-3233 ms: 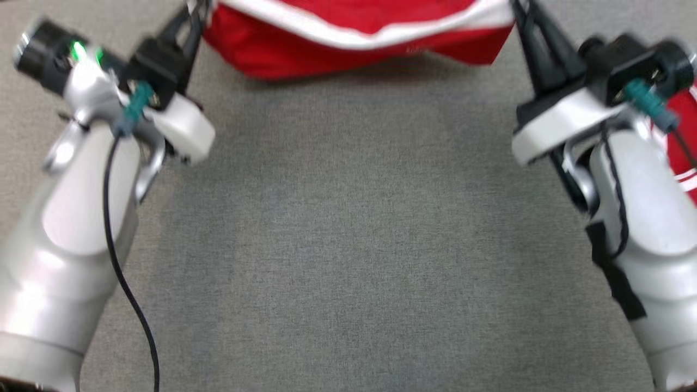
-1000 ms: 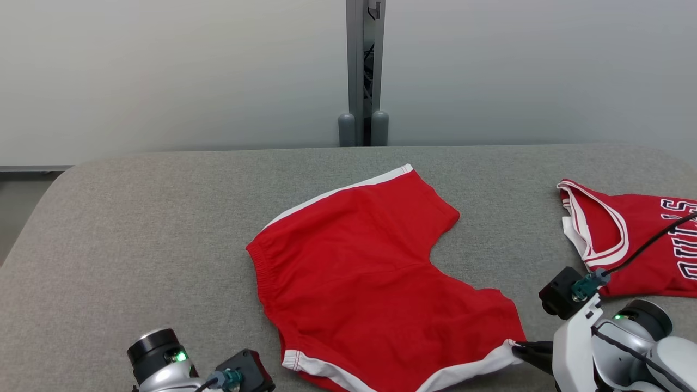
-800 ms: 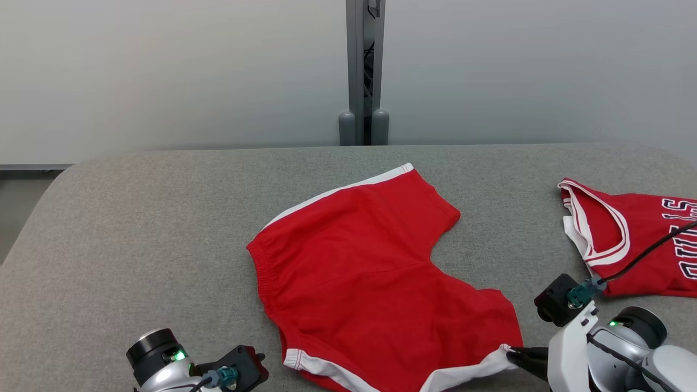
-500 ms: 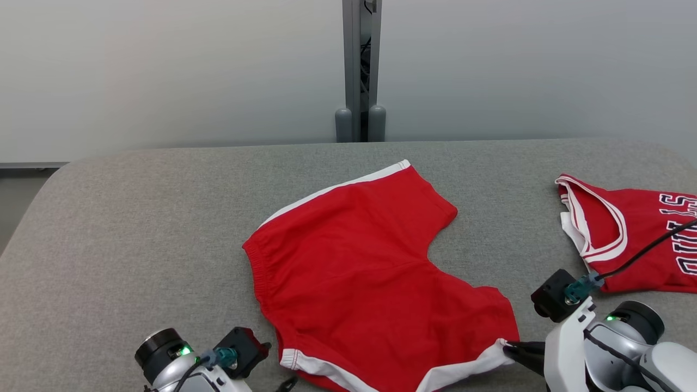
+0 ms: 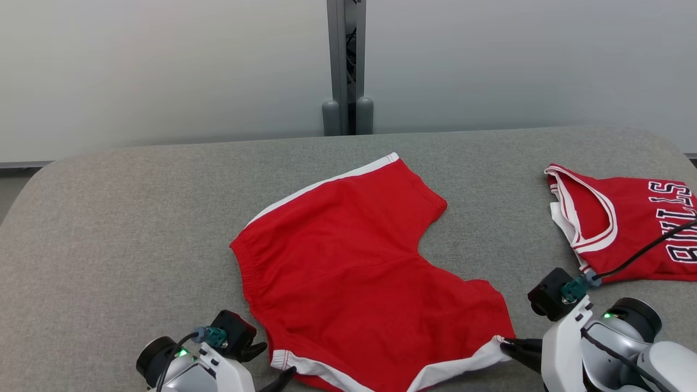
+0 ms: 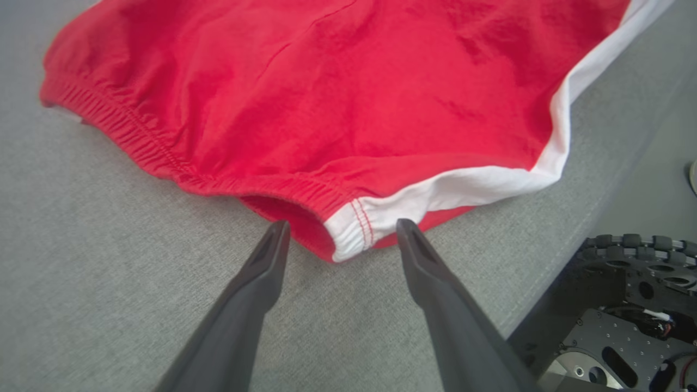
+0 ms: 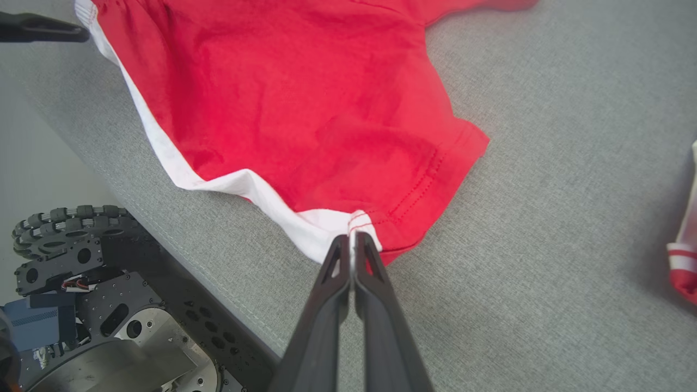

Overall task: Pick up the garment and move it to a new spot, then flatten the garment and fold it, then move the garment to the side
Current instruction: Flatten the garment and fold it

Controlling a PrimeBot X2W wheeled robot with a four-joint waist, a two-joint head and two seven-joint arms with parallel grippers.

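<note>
While the red shorts (image 5: 354,267) lie spread in the middle of the grey table (image 5: 136,218), a red jersey (image 5: 631,228) with white trim and dark lettering lies well apart from them, near the table's right edge. A dark cable from the right arm crosses in front of the jersey's near corner. A grey post (image 5: 343,65) stands behind the far edge, against a pale wall. Below the near edge the robot's base (image 6: 631,305) shows, with its rollered wheel.

The shorts lie flat. Their gathered waistband faces the robot's left and both leg openings face right. The long axis, from waistband to hems, runs left to right. It is skewed a little, since the far leg slants away toward the post while the near leg follows the table's near edge. A white stripe trims each outer side, one along the far-left edge and one along the near edge.

The left claw (image 6: 340,231) sits low at the near waistband corner with its fingers spread wide. One tip stands on either side of the white-trimmed corner and it grips nothing. I cannot tell whether the tips brush the cloth. The right claw (image 7: 351,239) is pinched tight on the white corner of the near leg's hem, where the cloth puckers at its tips.
</note>
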